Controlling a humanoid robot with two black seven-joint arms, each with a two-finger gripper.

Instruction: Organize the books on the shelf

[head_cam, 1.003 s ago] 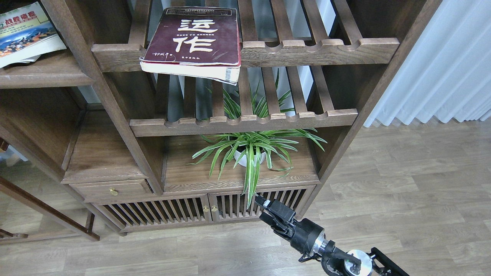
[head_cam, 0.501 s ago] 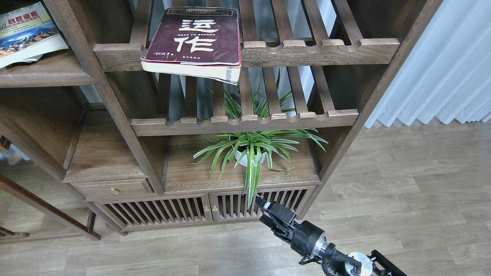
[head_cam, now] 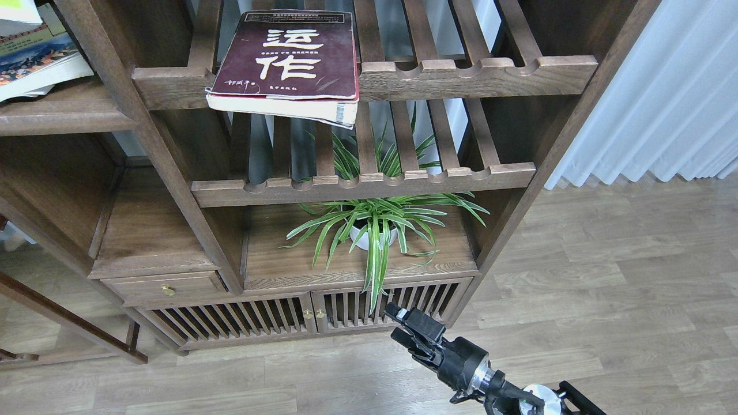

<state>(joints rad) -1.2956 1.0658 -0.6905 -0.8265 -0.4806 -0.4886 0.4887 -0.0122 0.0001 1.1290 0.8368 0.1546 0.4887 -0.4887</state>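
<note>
- The right end effector (head_cam: 396, 324) hangs low before the cabinet doors (head_cam: 311, 314), its fingers a narrow gap apart and holding nothing; I judge it parked, not reaching.
- A potted plant (head_cam: 377, 227) sits on the board above the doors.
- The maroon book (head_cam: 291, 60) lies flat on the upper slatted rack (head_cam: 478, 72), overhanging its front rail, so likely unsorted.
- Two more books (head_cam: 34, 57) lie stacked at the shelf (head_cam: 63, 112) front, far left.

The maroon book (head_cam: 286, 60) lies on the slatted rack (head_cam: 403, 75) (overhanging its front); the plant (head_cam: 377, 227) sits below.
</note>
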